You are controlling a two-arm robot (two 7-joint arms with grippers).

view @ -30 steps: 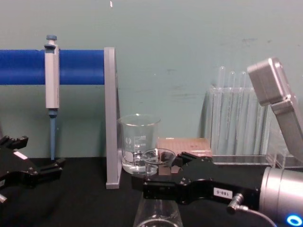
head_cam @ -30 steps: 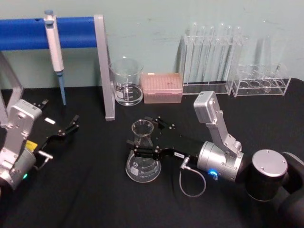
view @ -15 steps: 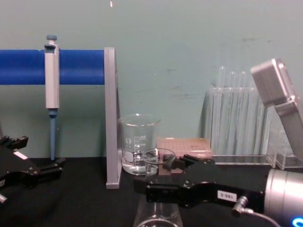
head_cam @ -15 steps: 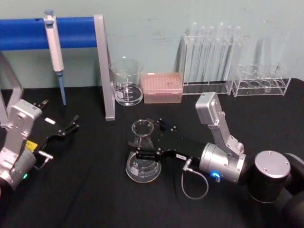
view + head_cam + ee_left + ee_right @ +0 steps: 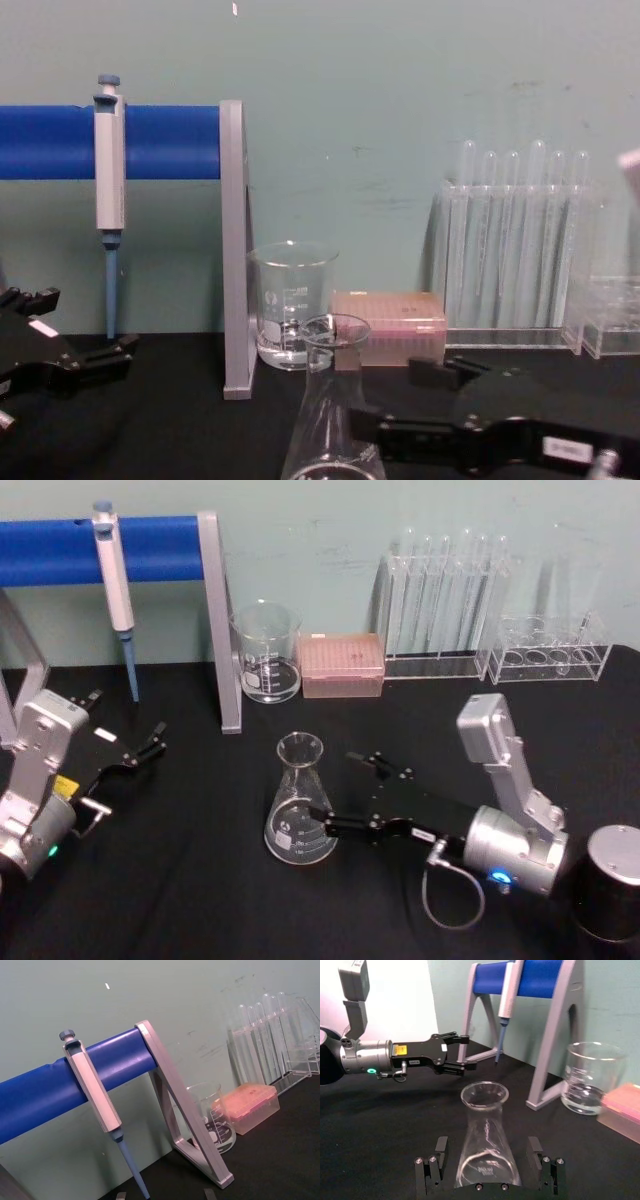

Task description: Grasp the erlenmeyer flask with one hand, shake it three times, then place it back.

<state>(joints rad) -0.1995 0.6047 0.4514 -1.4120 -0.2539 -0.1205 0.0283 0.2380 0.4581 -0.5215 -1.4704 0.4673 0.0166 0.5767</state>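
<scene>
The erlenmeyer flask (image 5: 300,802) stands upright on the black table, a clear glass cone with a flared rim; it also rises at the chest view's bottom middle as the flask (image 5: 331,402). My right gripper (image 5: 341,789) lies low just right of it, open, with nothing in its grasp. In the right wrist view the flask (image 5: 484,1132) stands between and just ahead of the two black fingers (image 5: 432,1172). Its lower finger reaches the edge of the flask's base. My left gripper (image 5: 152,742) rests open at the table's left, far from the flask.
A blue bar stand (image 5: 215,620) holding a pipette (image 5: 113,575) is at the back left. A glass beaker (image 5: 267,652) and a pink tip box (image 5: 342,664) sit behind the flask. Test-tube racks (image 5: 445,605) line the back right.
My right gripper, which held its fingers around the flask, has drawn back to the right. The flask stays standing in place. The left arm has not moved.
</scene>
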